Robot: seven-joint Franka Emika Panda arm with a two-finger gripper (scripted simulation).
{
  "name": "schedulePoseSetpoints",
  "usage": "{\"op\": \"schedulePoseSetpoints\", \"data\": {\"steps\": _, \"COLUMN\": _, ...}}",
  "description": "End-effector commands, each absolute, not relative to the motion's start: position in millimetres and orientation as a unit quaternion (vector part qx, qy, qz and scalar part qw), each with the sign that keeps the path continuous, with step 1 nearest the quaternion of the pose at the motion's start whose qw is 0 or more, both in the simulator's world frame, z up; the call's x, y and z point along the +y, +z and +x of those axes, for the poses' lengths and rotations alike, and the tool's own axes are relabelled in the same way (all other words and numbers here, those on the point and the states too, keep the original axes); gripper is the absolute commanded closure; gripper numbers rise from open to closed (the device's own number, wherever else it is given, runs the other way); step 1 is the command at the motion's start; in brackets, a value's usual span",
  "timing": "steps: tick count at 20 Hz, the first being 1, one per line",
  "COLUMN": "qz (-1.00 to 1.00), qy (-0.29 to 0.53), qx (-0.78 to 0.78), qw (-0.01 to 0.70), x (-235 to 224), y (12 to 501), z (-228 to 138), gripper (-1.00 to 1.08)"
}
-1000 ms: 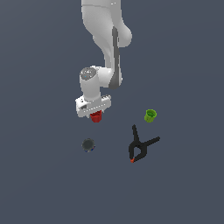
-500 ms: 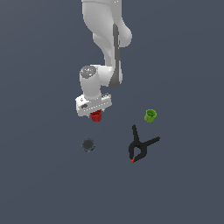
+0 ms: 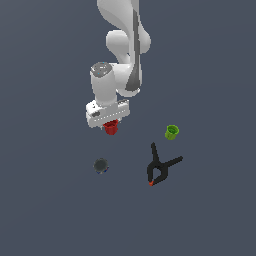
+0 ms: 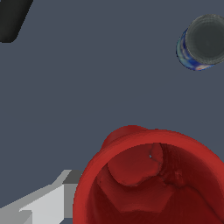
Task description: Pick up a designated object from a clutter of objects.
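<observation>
The pincer (image 3: 111, 123) has the red cup (image 3: 111, 128) in its grip.

Two views: one high and far, one close at the wrist

The whole scene is being viewed from above and afar; the red cup (image 4: 151, 179) and grey-topped can (image 4: 203, 41) are being viewed close from the wrist, and are being shared with the exterior view.

- A plain dark slate-grey table (image 3: 50, 210) carries everything, flat and uniform in colour.
- The wrist view shows the same bare grey surface (image 4: 87, 65), unmarked.
</observation>
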State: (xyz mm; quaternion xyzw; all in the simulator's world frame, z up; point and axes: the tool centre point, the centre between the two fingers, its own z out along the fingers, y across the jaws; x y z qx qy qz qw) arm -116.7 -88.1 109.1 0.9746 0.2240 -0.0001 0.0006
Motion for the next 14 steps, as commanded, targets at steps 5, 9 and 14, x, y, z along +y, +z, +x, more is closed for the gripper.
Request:
{"op": "schedulePoseSetpoints", "data": {"steps": 5, "qz": 0.975, "qy": 0.000, "qx": 0.224, "qw": 0.002, "x": -77.5, "y": 161.6, "z": -112.3, "gripper": 1.08}}
{"op": "schedulePoseSetpoints", "data": {"steps": 9, "qz": 0.975, "qy": 0.000, "qx": 0.224, "qw": 0.002, "x": -70.2, "y": 196.0, "z": -109.5, "gripper": 1.08}}
{"op": "schedulePoseSetpoints", "data": {"steps": 14, "qz": 0.975, "qy": 0.000, "qx": 0.224, "qw": 0.002, "x": -61.0, "y": 239.5, "z": -105.8, "gripper": 1.08}}
